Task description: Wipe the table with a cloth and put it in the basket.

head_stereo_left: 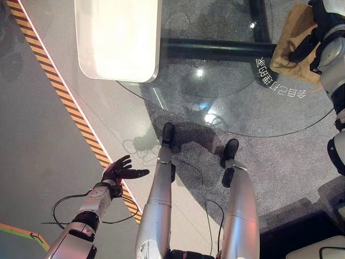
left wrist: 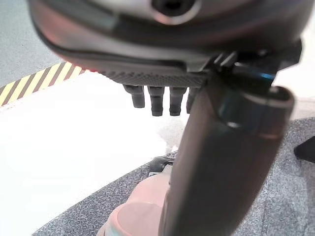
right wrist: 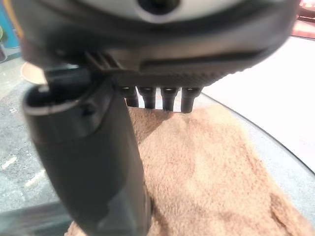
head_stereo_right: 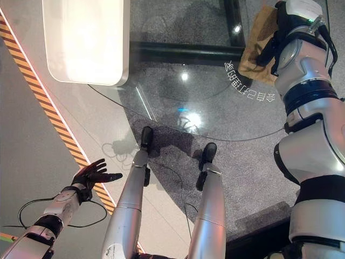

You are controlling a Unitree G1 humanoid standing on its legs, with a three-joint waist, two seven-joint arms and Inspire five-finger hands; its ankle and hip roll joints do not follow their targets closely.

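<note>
A brown cloth (head_stereo_left: 287, 49) lies flat on the far right part of the round glass table (head_stereo_left: 232, 116). My right hand (head_stereo_left: 322, 26) rests over the cloth's right side, fingers straight. In the right wrist view the right hand (right wrist: 93, 147) reaches out just above the fuzzy cloth (right wrist: 211, 172), thumb beside it, without curling round it. My left hand (head_stereo_left: 119, 170) hangs low at the left, away from the table, above the floor, open with its fingers spread and nothing in it. The left wrist view shows that hand (left wrist: 231, 147) over the pale floor.
A white rounded slab (head_stereo_left: 118, 38) stands at the table's far left edge. A black bar (head_stereo_left: 215, 49) runs beneath the glass. White lettering (head_stereo_left: 277, 83) is printed near the glass rim. Yellow-black striped tape (head_stereo_left: 64, 102) crosses the floor at left.
</note>
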